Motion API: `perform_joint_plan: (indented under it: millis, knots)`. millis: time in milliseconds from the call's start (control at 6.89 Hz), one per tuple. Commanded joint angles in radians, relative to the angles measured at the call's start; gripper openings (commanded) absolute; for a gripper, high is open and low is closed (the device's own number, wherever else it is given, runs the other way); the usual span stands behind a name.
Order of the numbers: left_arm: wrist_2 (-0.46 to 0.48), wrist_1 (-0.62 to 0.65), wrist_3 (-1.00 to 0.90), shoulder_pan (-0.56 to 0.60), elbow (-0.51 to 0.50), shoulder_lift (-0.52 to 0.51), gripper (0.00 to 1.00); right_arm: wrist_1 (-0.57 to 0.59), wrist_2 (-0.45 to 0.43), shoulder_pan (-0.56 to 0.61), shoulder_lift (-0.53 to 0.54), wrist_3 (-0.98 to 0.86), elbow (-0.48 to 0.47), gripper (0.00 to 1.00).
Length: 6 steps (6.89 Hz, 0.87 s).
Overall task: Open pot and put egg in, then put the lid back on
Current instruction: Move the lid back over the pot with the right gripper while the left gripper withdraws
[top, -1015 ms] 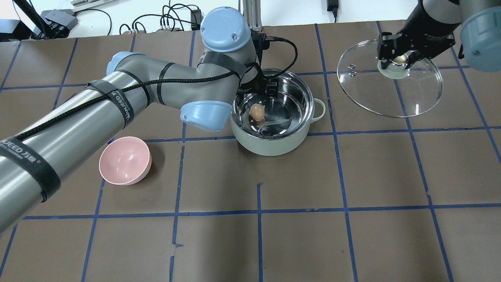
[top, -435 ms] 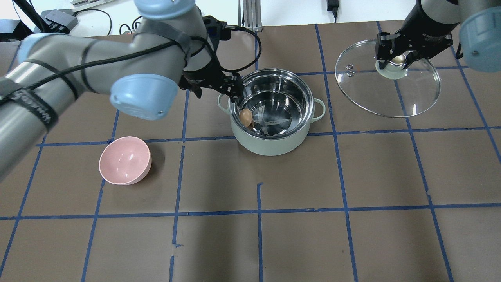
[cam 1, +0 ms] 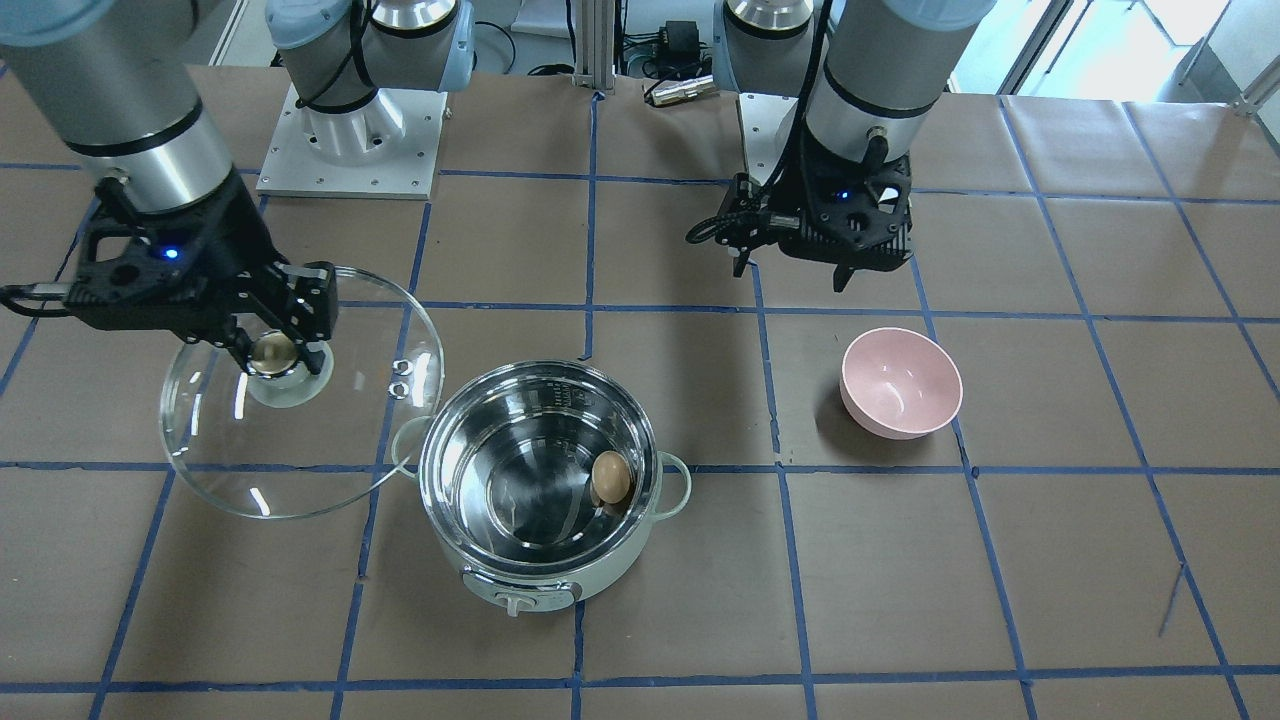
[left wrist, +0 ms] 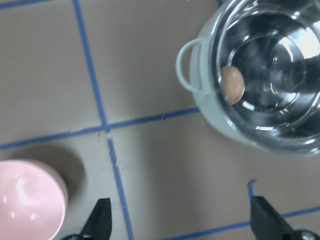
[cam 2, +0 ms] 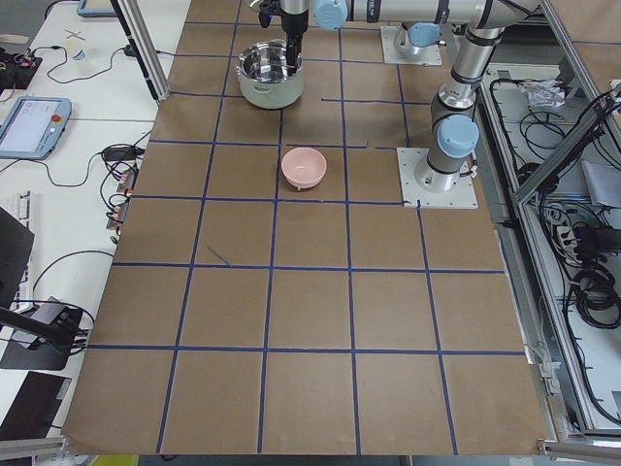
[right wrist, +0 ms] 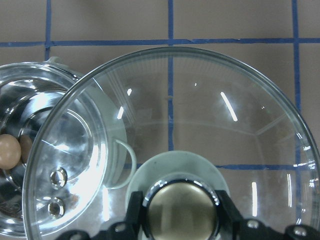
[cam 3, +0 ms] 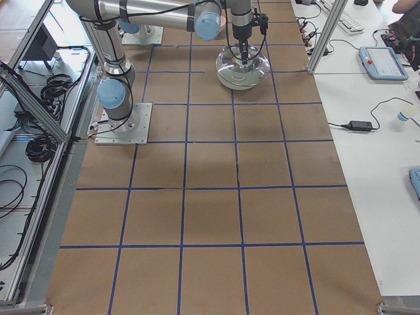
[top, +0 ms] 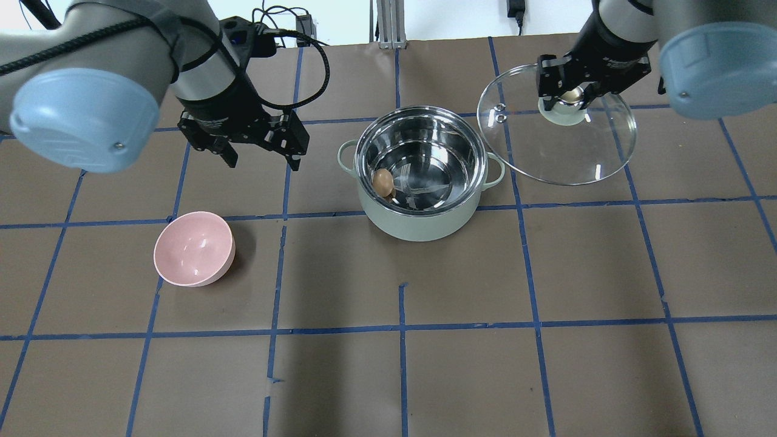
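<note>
The mint-green pot (top: 419, 229) stands open at the table's middle back, and also shows in the front view (cam 1: 540, 585). The tan egg (top: 382, 181) lies inside against the pot's left wall; it also shows in the front view (cam 1: 611, 477) and the left wrist view (left wrist: 232, 85). My right gripper (top: 569, 96) is shut on the lid's beige-gold knob (right wrist: 181, 210). It holds the clear glass lid (top: 583, 155) in the air just right of the pot, its edge over the pot's right handle. My left gripper (top: 264, 162) is open and empty, raised left of the pot.
A pink bowl (top: 194, 247) sits on the table to the front left, below my left gripper's side. Blue tape lines grid the brown table. Cables lie along the back edge, and arm bases along the front edge.
My left arm has drawn back from over the pot to its left. The egg has rolled to the pot's left wall. My right arm has carried the lid left, toward the pot.
</note>
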<state>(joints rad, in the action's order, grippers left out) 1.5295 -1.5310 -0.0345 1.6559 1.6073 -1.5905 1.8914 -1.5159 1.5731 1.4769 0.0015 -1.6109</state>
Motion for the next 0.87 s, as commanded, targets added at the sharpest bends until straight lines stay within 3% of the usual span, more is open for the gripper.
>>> perform_joint_plan:
  millis: [0,725]
  knots:
    - [0.001,-0.038,-0.030,-0.033,-0.007,0.024,0.99,0.066,-0.010,0.155,-0.068,0.185,0.002,0.27]
    - [0.003,-0.026,-0.042,-0.038,-0.007,0.026,1.00,0.219,-0.030,0.300,-0.188,0.359,0.002,0.27]
